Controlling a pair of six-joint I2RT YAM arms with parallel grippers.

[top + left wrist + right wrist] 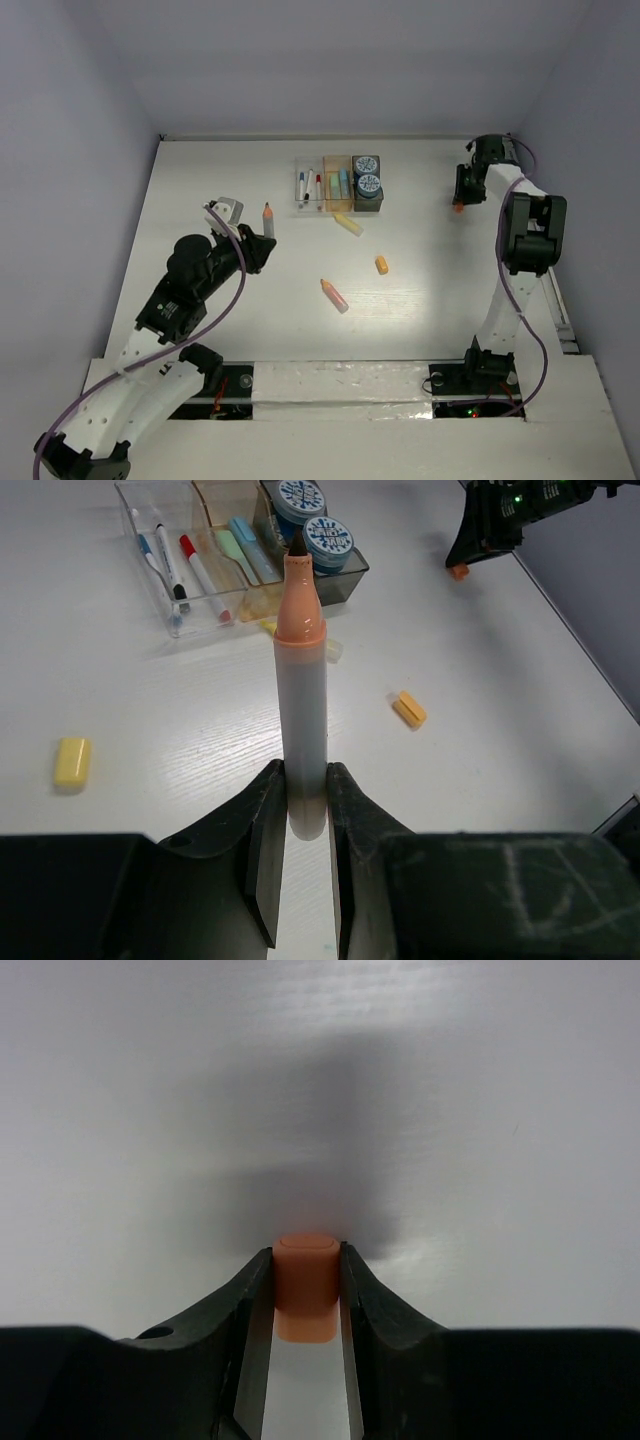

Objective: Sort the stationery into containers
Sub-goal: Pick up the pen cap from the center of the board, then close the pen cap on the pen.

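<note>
My left gripper [303, 805] is shut on the end of a stubby marker [302, 690] with a pale grey barrel, an orange collar and a bare dark tip, held above the table; the gripper [262, 243] and the marker [267, 220] are left of centre in the top view. My right gripper [306, 1278] is shut on a small orange cap [306, 1285] at the far right [458, 203]. The three joined bins stand at the back: the clear one [308, 188] holds thin pens, the orange-tinted one [338, 184] pastel markers, the dark grey one [367, 186] two round blue-white rolls.
A yellow marker [348, 224], a small orange bit [381, 264] and a pink marker [334, 295] lie loose on the white table. A small yellow bit [72, 762] lies to the left in the left wrist view. Grey walls enclose the table.
</note>
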